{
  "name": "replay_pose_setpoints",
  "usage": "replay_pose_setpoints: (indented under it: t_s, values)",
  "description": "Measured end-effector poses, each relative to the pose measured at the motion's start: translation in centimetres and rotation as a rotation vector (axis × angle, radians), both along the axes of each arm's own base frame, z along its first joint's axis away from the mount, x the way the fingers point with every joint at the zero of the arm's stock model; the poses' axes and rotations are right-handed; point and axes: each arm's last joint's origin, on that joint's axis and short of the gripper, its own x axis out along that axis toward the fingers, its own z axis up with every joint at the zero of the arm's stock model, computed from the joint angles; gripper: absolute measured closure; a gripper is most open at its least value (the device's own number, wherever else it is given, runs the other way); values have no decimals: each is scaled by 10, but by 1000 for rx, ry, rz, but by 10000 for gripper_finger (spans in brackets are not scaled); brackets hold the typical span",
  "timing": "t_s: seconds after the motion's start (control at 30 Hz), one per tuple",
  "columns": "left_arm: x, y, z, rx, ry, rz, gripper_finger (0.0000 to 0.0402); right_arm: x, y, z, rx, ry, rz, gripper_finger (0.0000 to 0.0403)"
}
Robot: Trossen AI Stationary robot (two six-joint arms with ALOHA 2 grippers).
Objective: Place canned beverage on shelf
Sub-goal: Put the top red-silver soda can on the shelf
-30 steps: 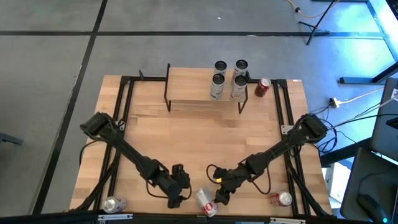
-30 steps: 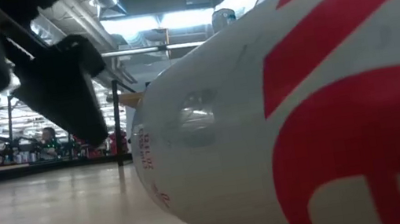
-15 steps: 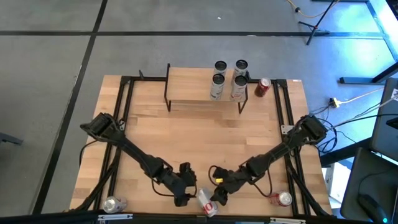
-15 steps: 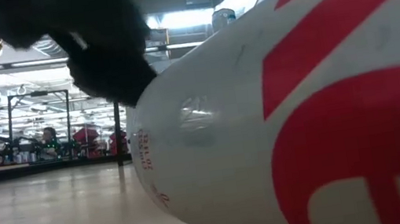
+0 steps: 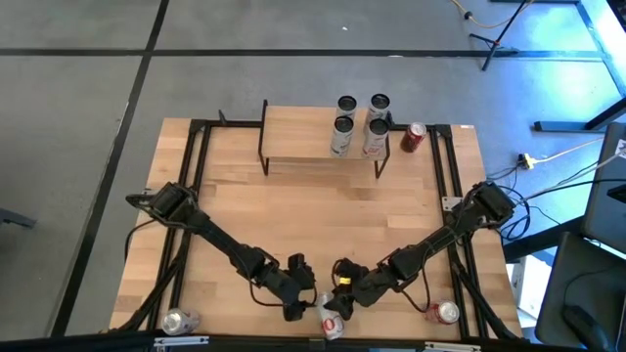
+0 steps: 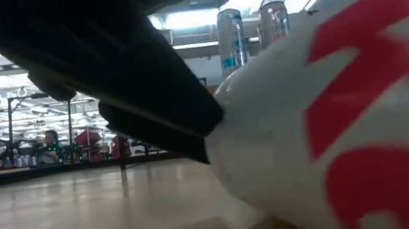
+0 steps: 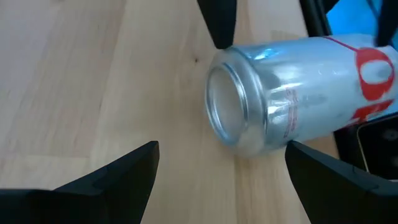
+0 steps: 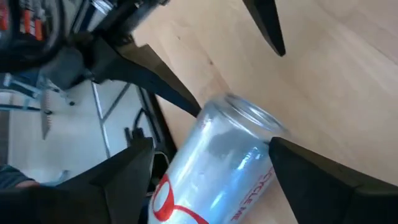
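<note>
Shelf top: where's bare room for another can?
The shelf is bare on its left half, from the left legs to the four upright cans. The right end is crowded, with a red can standing on the table beside it.

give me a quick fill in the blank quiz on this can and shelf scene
1. The white can between both grippers lies on its ____.
2. The number of cans standing on the shelf is ____.
3. The left gripper has its fingers ____ around the can's end.
4. The red can beside the shelf stands on the ____.

Missing words: side; four; open; table
</note>
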Motion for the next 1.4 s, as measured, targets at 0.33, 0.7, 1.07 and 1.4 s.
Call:
replay_pose_setpoints:
  t_s: [0.33, 0.7, 1.07, 1.4]
  values:
    - [18, 29, 2, -22, -30, 68, 69, -11, -2, -11, -9, 174, -11, 92]
    - [15, 42, 10, 15, 32, 28, 70, -2, -23, -14, -90, 180, -150, 93]
    - [-18, 51, 74, 67, 56, 14, 70, 23, -86, -7, -268, 161, -76, 93]
    - [-23, 48, 85, 49, 21, 16, 70, 6, -102, 39, -208, 144, 33, 93]
